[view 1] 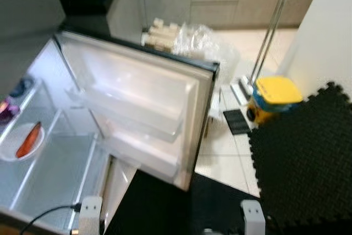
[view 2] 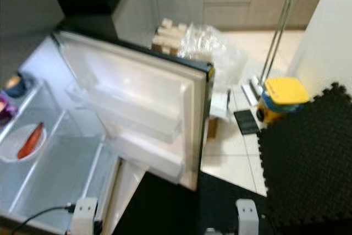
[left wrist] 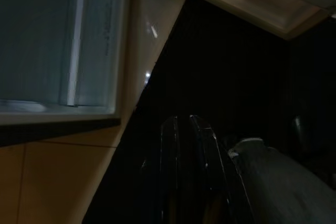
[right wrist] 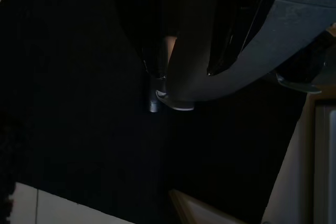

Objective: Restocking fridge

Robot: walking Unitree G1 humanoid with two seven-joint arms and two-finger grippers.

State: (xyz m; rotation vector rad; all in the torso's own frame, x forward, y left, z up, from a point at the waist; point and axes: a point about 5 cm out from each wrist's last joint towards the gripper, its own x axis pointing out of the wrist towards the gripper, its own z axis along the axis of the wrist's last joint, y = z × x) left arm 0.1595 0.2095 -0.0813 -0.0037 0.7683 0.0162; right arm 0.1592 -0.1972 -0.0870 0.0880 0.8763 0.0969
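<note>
Standing wide open, the fridge (view 1: 52, 185) shows its pale door (view 1: 143, 108) swung toward black floor mats (view 1: 308, 152). A white plate (view 1: 14, 149) bearing an orange item (view 1: 28, 140) rests on the shelf. Left hand (left wrist: 189, 129) hangs low, fingers pressed together; the right hand's (right wrist: 173, 95) state I cannot tell.

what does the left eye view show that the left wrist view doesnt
Left eye view alone: the open white fridge door with its clear door shelves, a white plate carrying an orange-red item on a glass shelf, the yellow and blue bucket on the tiled floor, the black foam mat and crumpled clear plastic wrap.

Left wrist view alone: the left gripper, dark and close up, hanging low over dark floor, and some tan flooring.

Both: the fridge's pale interior and its bottom edge.
</note>
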